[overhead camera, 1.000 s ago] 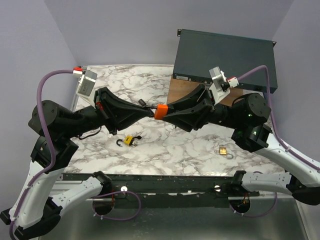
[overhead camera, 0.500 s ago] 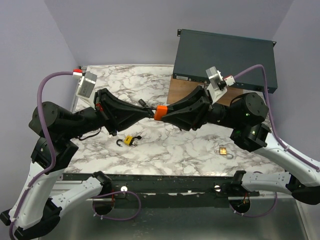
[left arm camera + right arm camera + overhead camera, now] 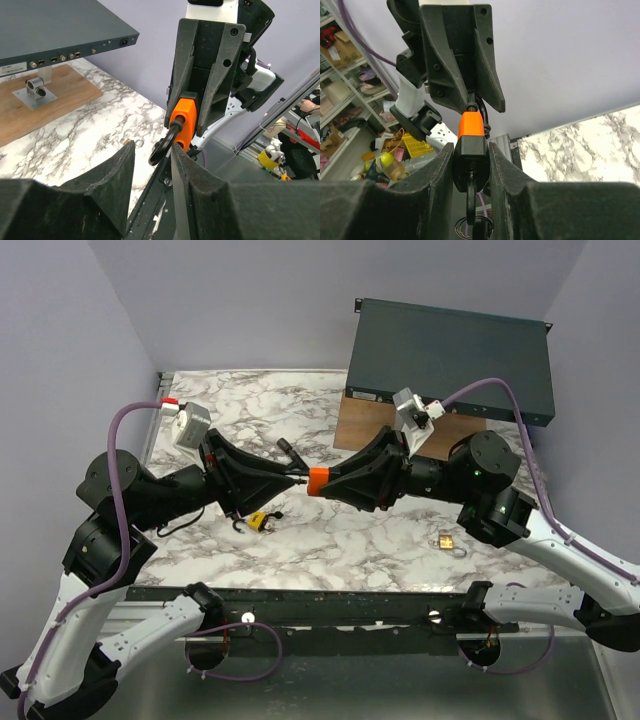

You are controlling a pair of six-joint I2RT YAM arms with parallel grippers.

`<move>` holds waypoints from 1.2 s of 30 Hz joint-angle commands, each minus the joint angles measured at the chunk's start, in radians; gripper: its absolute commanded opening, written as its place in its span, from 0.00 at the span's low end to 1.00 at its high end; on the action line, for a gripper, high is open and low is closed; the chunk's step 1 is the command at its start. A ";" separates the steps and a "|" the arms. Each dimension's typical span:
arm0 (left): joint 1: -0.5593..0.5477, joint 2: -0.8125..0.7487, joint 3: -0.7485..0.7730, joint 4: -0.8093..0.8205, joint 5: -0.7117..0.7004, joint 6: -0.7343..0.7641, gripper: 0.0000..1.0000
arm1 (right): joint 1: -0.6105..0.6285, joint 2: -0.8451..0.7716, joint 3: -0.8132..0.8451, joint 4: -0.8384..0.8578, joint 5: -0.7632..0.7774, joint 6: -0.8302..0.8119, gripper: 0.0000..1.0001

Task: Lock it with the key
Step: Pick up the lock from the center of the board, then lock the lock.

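The orange lock (image 3: 318, 479) was up in the air over the tabletop (image 3: 340, 530), in the middle between the two arms. It was not resting on anything. Its long way ran sideways, from one arm straight across to the other, like a little bridge.

The left fingers (image 3: 290, 480) reached in from the left side. They were part open around the black loop (image 3: 161, 149) that stuck out of the lock's orange end. The right fingers (image 3: 340, 480) reached in from the right side and pinched the dark end (image 3: 470, 150) of the lock. So both sets of fingers were at the lock, almost tip to tip, and neither arm was nearer than the other.

A thin ring (image 3: 472, 227) hung down under the right fingers. I think it was the key's ring, so the key was likely on the right side. The key itself was hidden, and I could not tell if it sat in the keyhole.

Since the lock pointed straight from arm to arm, I think any push on the loop should go along that same line.

A yellow lock (image 3: 258, 521) and a brass lock (image 3: 447, 539) lay on the tabletop, well apart from the fingers.
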 commanded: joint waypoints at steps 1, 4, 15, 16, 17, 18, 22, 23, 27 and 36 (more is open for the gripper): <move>0.003 -0.022 -0.008 -0.016 -0.002 0.046 0.34 | 0.008 -0.024 -0.007 -0.005 0.025 0.020 0.01; 0.003 -0.023 -0.003 -0.024 0.027 0.067 0.34 | 0.008 -0.027 -0.002 -0.015 0.030 0.017 0.01; 0.002 -0.009 0.007 -0.026 0.099 0.089 0.21 | 0.007 -0.020 0.019 -0.035 0.024 0.014 0.01; 0.003 -0.011 0.005 -0.018 0.106 0.083 0.17 | 0.008 -0.020 0.019 -0.037 0.024 0.012 0.01; 0.004 -0.011 0.002 -0.013 0.114 0.077 0.13 | 0.007 -0.020 0.017 -0.041 0.027 0.011 0.01; 0.004 -0.012 0.000 -0.008 0.121 0.072 0.10 | 0.008 -0.021 0.018 -0.044 0.031 0.006 0.01; 0.004 -0.012 -0.003 -0.008 0.133 0.060 0.00 | 0.008 -0.021 0.025 -0.058 0.033 -0.007 0.01; 0.003 -0.012 -0.002 -0.008 0.131 0.058 0.00 | 0.008 -0.021 0.026 -0.060 0.033 -0.008 0.01; 0.005 -0.020 -0.021 -0.002 0.116 0.057 0.00 | 0.008 -0.011 0.036 -0.054 0.012 0.000 0.01; 0.002 -0.017 -0.091 0.142 0.165 -0.047 0.00 | 0.008 0.019 0.040 -0.040 -0.001 0.007 0.01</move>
